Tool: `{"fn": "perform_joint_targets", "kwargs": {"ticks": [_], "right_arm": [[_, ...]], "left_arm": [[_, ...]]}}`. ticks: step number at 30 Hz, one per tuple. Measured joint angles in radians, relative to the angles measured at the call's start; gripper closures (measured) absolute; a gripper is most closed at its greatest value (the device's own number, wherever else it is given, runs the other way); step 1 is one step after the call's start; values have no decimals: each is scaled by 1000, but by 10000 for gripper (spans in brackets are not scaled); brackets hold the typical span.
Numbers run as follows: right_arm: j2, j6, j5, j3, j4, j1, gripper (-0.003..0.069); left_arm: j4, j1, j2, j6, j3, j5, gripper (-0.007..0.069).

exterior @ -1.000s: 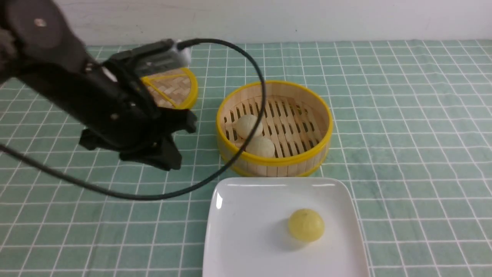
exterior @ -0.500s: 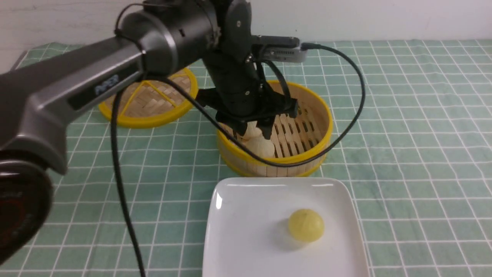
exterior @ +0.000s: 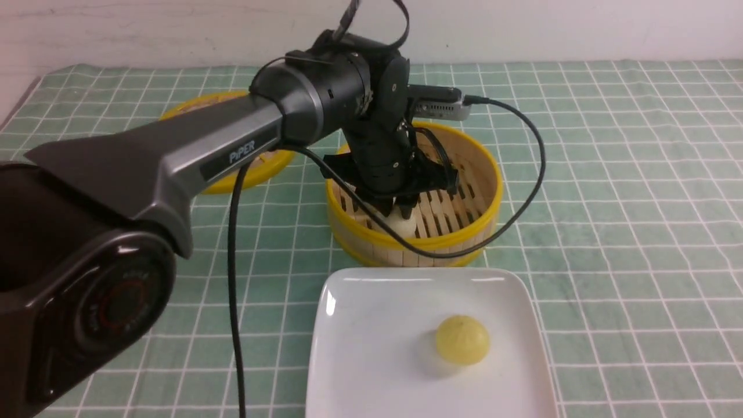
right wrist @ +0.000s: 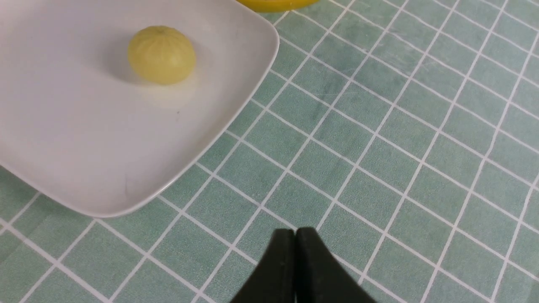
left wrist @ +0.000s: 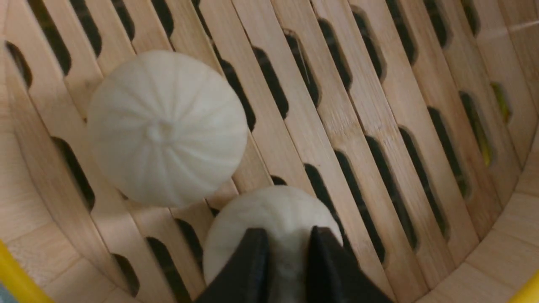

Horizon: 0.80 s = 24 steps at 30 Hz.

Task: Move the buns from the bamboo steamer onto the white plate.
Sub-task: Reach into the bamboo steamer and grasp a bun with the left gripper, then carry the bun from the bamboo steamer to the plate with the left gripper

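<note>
In bamboo steamer point(exterior: 415, 248): two cream buns, both near wall on plate side. One cream bun point(left wrist: 273, 210) between closing jaws of left gripper point(left wrist: 286, 237), low by slatted floor. Second cream bun point(left wrist: 166, 126) loose on slats just beside it.

On white plate point(exterior: 371, 354), at table's near edge, just in front of steamer: yellow bun point(exterior: 462, 339) alone, right of plate's middle.

Jaws of right gripper point(right wrist: 294, 232) pressed together, holding nothing, above cloth near plate corner.

Table covered by green cloth point(exterior: 627, 203) with white grid. Flat woven lid point(exterior: 255, 173) toward far left, partly behind left arm. Along far edge, white wall point(exterior: 551, 29).
</note>
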Motion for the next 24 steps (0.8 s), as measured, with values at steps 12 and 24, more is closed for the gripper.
{"fn": "perform_joint_targets", "kwargs": {"ticks": [12, 24], "right_arm": [[0, 0, 0, 0, -3, 0, 628], [0, 0, -3, 0, -3, 0, 626]], "left_arm": [[67, 0, -185, 59, -234, 240, 599], [-26, 0, -512, 114, 70, 306, 599]]}}
